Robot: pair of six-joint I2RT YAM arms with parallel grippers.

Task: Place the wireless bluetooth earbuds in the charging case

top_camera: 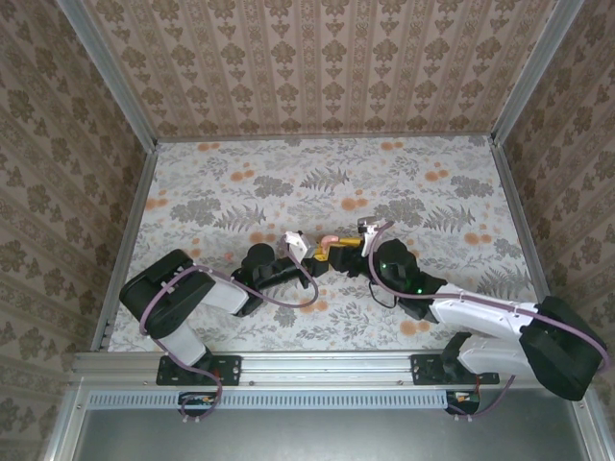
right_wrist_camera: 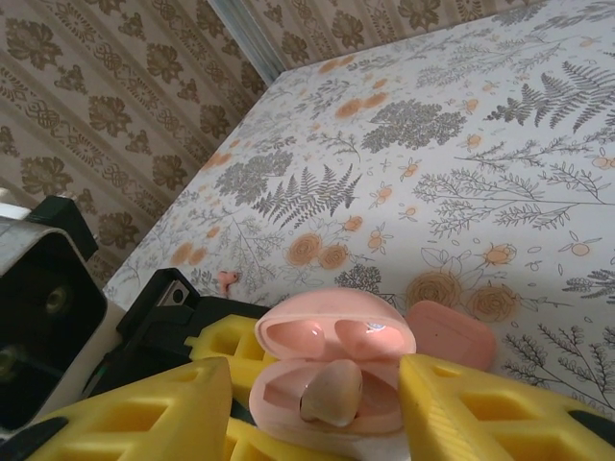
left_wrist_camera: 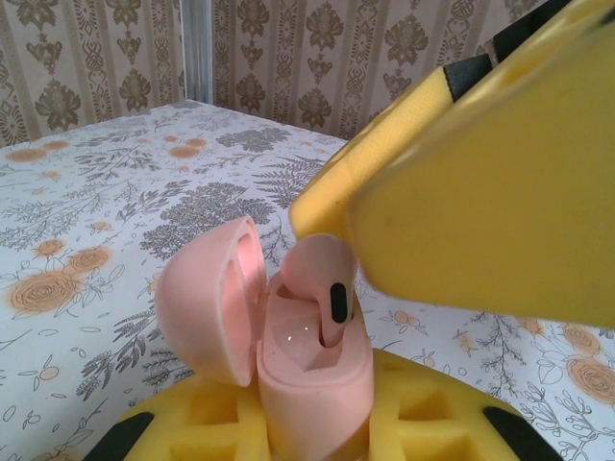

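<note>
The coral-pink charging case (left_wrist_camera: 312, 384) stands upright with my left gripper (left_wrist_camera: 312, 418) shut on its base, its lid (left_wrist_camera: 207, 298) hinged open to the left. One pink earbud (left_wrist_camera: 322, 283) sits stem-down in a slot of the case, its head still above the rim. In the right wrist view that earbud (right_wrist_camera: 332, 392) lies in the open case (right_wrist_camera: 332, 336), and my right gripper (right_wrist_camera: 312, 375) stands open, its yellow fingers (right_wrist_camera: 480, 408) apart on either side without touching it. A second earbud (right_wrist_camera: 228, 280) lies on the table beyond. From above, both grippers (top_camera: 312, 259) (top_camera: 348, 248) meet at the case (top_camera: 327, 244).
A flat pink rounded piece (right_wrist_camera: 454, 331) lies on the floral table (right_wrist_camera: 461, 173) just behind the case. Patterned walls (top_camera: 317, 67) with metal posts enclose the table on three sides. The left arm's black wrist (right_wrist_camera: 163, 307) sits close on the left.
</note>
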